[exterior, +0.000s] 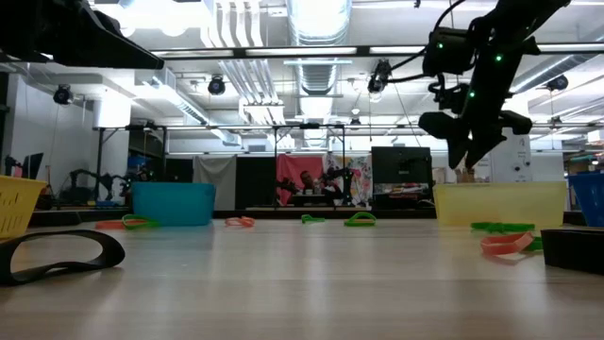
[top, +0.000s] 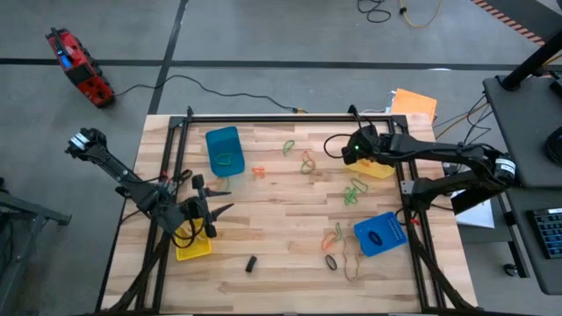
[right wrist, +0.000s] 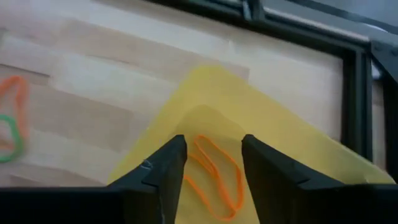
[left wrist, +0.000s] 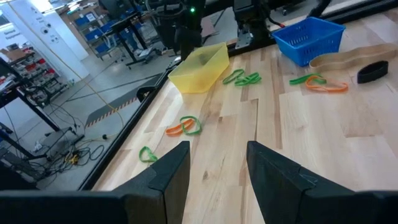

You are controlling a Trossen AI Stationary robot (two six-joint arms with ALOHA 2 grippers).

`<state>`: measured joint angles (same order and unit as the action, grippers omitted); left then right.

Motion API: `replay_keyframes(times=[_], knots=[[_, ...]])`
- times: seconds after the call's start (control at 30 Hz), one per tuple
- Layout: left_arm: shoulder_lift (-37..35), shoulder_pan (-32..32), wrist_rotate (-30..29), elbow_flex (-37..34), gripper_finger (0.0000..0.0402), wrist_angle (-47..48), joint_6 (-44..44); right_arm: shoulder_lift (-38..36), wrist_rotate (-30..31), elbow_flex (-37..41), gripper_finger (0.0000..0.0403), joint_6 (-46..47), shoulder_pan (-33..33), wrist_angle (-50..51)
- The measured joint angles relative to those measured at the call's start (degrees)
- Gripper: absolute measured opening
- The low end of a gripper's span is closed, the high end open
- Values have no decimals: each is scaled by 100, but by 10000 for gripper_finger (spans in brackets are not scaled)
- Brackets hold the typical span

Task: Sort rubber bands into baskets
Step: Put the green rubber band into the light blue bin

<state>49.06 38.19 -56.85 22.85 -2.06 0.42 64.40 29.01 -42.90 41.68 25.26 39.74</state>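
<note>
Right end effector open, empty, above yellow basket; orange band inside. Lift straight clear before seeking another.

An industrial robotics lab: exposed ceiling ducts, strip lights, monitors, racks and cables beyond the table.

Table centre open, bare wood; baskets ring edges; black band near front.
</note>
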Motion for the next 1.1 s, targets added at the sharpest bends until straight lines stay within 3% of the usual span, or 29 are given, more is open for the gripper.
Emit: replay_keyframes(times=[0.13, 0.37, 0.77, 0.97, 1.1], knots=[[-2, -42, -201, -7, 143, -352, -35, -15, -342, -74, 166, -468, -114, -559], [-9, -458, 801, 37, 138, -709, 110, -12, -1410, -76, 162, -1175, -409, -1900], [4, -2313, 2759, 108, 105, -648, 525, 889, -1747, -85, 135, -1682, -739, -3069], [2, -2651, 2895, 126, 91, -637, 548, 1694, -1750, -340, 141, -1827, -711, -3177], [4, -2653, 2897, 178, 86, -650, 673, 2355, -1762, -847, 151, -3176, -713, -2918]])
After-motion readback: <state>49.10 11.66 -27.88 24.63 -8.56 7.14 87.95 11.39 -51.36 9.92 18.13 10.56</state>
